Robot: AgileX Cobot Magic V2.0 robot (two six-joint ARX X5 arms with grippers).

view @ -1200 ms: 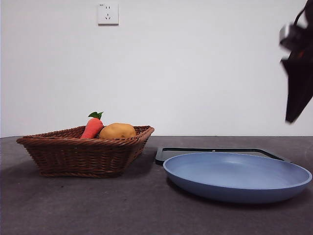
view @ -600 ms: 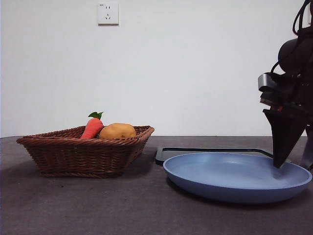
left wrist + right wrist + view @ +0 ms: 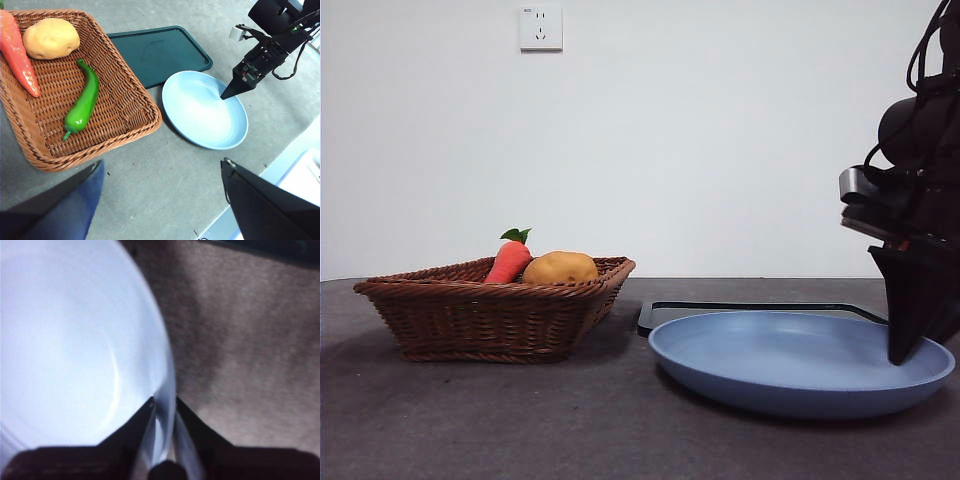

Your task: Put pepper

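Observation:
The long glossy green pepper lies in the brown wicker basket beside an orange-red carrot and a tan potato. In the front view the basket wall hides the pepper. My right gripper is down at the far-right rim of the blue plate, and its jaws are shut on that rim. It also shows in the left wrist view. My left gripper is open and empty, high above the table in front of the basket.
A dark green tray lies behind the plate, partly under it, and shows as a thin dark edge in the front view. The carrot and potato stick up over the basket rim. A wall socket is on the wall.
My right arm came down from the upper right onto the plate's right rim. In the last half second the plate shifted slightly to the left.

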